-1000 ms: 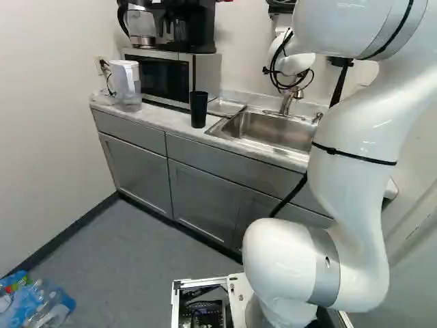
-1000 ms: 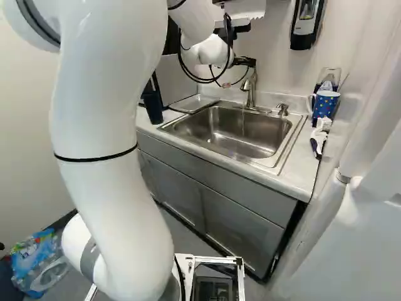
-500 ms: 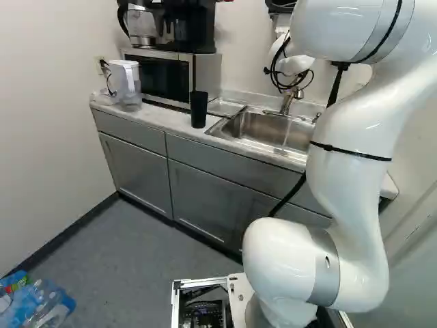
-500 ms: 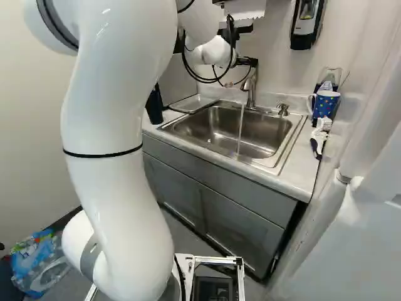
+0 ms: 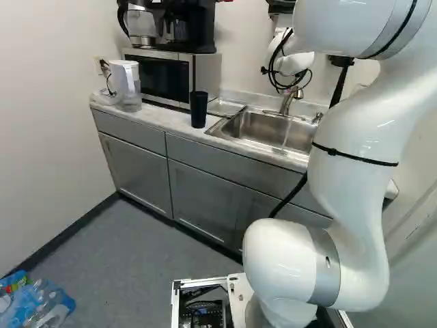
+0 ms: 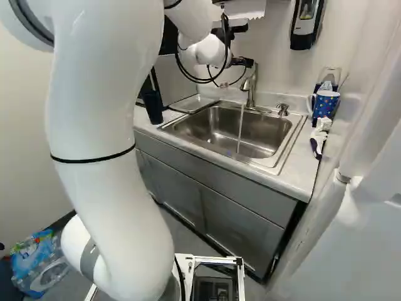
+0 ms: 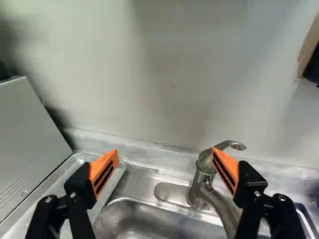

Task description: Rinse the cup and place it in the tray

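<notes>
Brightening the sink corner with soft, diffuse light, seemingly from overhead.
Glinting in small highlights off the glossy white arm (image 5: pixel 358 225), gleaming along the stainless-steel sink (image 6: pixel 257 139) and single-lever faucet (image 7: pixel 203 181), casting broad, soft-edged shadows over the pale wall (image 7: pixel 172 74) in the wrist view, and dimming across the grey floor (image 5: pixel 136 253) toward the foot of the base cabinets (image 5: pixel 201 199).

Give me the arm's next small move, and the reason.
Probably ease the open gripper back from the faucet, toward the dark cup: water is running into the sink, nothing is gripped, and the cup stands on the counter.
</notes>
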You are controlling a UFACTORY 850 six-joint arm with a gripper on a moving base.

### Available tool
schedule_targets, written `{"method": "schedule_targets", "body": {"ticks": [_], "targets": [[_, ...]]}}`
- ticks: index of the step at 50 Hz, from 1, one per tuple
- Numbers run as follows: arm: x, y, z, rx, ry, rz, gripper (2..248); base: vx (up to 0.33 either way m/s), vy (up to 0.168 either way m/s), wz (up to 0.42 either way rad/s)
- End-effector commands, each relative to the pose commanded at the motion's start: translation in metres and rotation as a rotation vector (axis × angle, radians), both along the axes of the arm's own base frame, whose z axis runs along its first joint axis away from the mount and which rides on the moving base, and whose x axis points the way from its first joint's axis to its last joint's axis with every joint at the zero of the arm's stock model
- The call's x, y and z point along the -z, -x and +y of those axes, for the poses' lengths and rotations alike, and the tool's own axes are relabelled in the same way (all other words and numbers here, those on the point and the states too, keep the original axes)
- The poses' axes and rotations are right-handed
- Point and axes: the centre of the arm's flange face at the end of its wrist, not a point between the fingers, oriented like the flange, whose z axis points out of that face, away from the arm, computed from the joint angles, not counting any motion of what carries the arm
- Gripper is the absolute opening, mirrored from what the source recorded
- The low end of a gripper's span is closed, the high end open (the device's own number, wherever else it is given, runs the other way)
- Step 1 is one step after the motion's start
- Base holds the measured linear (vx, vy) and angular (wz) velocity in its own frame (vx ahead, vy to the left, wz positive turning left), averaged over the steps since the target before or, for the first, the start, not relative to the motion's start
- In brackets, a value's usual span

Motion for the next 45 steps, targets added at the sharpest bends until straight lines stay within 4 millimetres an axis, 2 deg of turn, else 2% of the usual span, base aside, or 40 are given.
{"method": "schedule_targets", "body": {"ticks": [26,45], "targets": [[-0.002,0.035,0.041,-0.048,-0.005,0.016,247,0.0,0.0,0.0],[0.004,0.063,0.069,-0.084,-0.025,0.091,247,0.0,0.0,0.0]]}}
